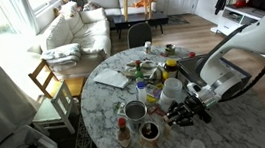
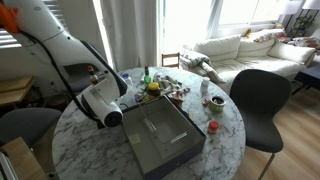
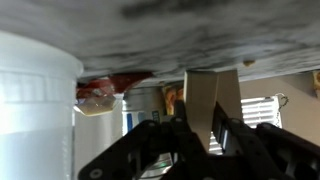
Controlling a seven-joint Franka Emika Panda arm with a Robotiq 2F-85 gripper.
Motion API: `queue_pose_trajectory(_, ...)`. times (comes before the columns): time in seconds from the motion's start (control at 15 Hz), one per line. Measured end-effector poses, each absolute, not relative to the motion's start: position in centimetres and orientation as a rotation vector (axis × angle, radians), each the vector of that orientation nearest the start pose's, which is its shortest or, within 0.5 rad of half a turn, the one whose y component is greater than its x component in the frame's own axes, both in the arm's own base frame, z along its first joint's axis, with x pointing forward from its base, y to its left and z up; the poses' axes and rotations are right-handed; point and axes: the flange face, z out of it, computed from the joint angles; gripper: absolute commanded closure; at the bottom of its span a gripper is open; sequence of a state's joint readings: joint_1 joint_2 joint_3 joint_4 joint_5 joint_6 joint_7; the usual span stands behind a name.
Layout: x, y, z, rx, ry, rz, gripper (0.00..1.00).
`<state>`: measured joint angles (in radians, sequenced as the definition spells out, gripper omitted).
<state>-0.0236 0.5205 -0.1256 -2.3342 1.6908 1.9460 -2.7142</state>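
The tan flat rectangular block (image 3: 213,95) (wood or cardboard, I cannot say) is between the black fingers of the gripper (image 3: 213,128), just beside the tall white plastic container (image 3: 35,110). The jaws are nearly closed and pinch its broad sides, I think so that it does not tilt. Its far end points at the round marble table (image 1: 234,123). The white arm (image 1: 253,30) slopes down from the side opposite the container.
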Motion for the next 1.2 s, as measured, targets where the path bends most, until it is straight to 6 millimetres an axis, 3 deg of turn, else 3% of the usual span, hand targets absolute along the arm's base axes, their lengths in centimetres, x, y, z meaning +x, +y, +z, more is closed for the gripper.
queue_pose_trajectory(0.4, 45.5, -2.7, 11.0, -1.885, -1.114, -1.113, 0.93)
queue_pose_trajectory(0.8, 44.8, -4.1, 12.8, -2.032, -1.130, -0.998, 0.93)
queue_pose_trajectory(0.87, 44.8, -4.2, 13.1, -2.055, -1.134, -0.976, 0.86)
queue_pose_trajectory(0.93, 44.7, -4.3, 13.3, -2.074, -1.136, -0.952, 0.46)
queue_pose_trajectory(1.0, 44.7, -4.4, 13.5, -2.090, -1.137, -0.930, 0.46)
queue_pose_trajectory(1.2, 43.9, -5.1, 13.1, -2.181, -1.162, -0.817, 0.24)
